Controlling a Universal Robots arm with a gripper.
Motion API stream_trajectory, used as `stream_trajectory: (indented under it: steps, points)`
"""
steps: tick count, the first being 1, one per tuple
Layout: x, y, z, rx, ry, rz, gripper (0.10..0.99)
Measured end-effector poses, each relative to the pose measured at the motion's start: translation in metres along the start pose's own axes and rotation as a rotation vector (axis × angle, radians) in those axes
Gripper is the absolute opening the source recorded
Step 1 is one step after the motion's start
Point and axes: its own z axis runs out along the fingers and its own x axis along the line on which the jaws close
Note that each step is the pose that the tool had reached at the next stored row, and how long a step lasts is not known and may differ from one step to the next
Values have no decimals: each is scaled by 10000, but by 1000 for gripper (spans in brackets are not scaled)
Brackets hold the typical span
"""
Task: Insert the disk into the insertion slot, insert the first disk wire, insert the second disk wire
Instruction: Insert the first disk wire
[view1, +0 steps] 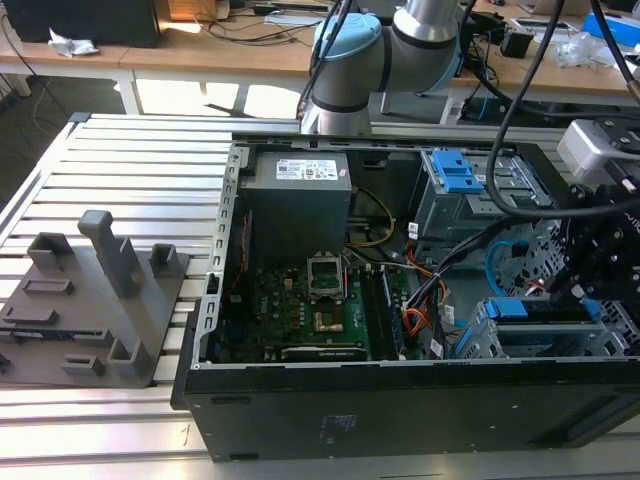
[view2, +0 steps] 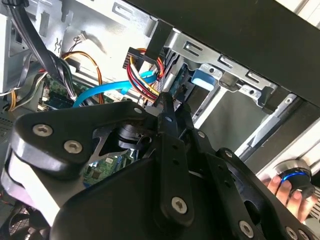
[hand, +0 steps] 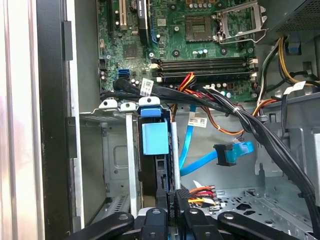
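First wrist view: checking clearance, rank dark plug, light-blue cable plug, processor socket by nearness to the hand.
1. Small dark plug with red-yellow wires, at the hand.
2. Light-blue flat cable's plug, beside the grey metal cage.
3. Silver processor socket, on the green board.

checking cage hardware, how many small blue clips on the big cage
2, both atop the larger grey cage at the exterior view's right: one blue clip farther back, the other just in front. Black cables cross nearby, so more may be hidden.
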Motion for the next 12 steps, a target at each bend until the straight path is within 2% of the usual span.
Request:
stream_trajectory:
  steps: [2,12]
  points:
    - [3,0,3,-2,-38,-2,188]
    - [48,-5,33,-1,-34,-2,188]
